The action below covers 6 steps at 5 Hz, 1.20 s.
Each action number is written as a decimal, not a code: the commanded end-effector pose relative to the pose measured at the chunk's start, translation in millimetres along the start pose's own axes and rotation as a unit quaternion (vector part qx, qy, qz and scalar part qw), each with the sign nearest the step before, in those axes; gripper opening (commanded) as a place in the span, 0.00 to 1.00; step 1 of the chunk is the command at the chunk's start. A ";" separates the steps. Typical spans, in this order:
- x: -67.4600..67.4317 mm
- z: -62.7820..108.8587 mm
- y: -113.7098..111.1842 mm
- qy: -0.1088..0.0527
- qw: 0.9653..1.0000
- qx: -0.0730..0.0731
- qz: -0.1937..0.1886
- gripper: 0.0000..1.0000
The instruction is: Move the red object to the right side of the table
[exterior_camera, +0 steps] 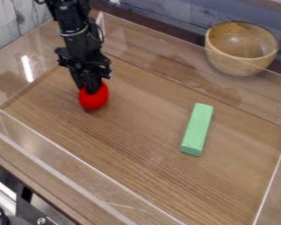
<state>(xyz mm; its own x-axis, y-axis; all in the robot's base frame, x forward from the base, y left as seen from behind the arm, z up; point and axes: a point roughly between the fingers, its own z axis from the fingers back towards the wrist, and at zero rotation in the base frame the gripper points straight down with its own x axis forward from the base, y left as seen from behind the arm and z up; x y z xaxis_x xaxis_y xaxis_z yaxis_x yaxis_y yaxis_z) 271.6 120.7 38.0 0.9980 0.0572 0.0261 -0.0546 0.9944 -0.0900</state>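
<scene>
The red object [94,99] is a small toy fruit resting on the left part of the brown wood-grain table [143,167]. My black gripper [91,87] comes straight down onto its top, and the fingers have drawn in against the fruit's upper sides, shut on it. The fruit's stem tip is hidden behind the fingers. The lower half of the fruit shows below them, still on the tabletop.
A light-green rectangular block [198,128] lies right of centre. A wooden bowl [241,47] stands at the back right, beyond the clear acrylic wall [178,53]. Low clear walls edge the table on every side.
</scene>
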 end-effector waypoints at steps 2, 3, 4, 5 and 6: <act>10.7 28.8 -7.9 -0.028 1.000 0.002 -0.014 0.00; 11.2 36.7 -13.2 -0.029 0.999 -0.004 -0.021 0.00; 11.8 42.9 -17.1 -0.031 0.999 -0.010 -0.026 0.00; 11.6 50.4 -23.4 -0.034 0.998 -0.017 -0.040 0.00; 12.2 64.1 -34.9 -0.042 0.996 -0.024 -0.069 0.00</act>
<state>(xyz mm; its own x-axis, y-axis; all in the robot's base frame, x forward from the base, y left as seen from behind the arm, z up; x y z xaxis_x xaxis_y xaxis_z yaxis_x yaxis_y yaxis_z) 274.2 89.1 84.6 0.9965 -0.0636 0.0545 0.0716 0.9844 -0.1607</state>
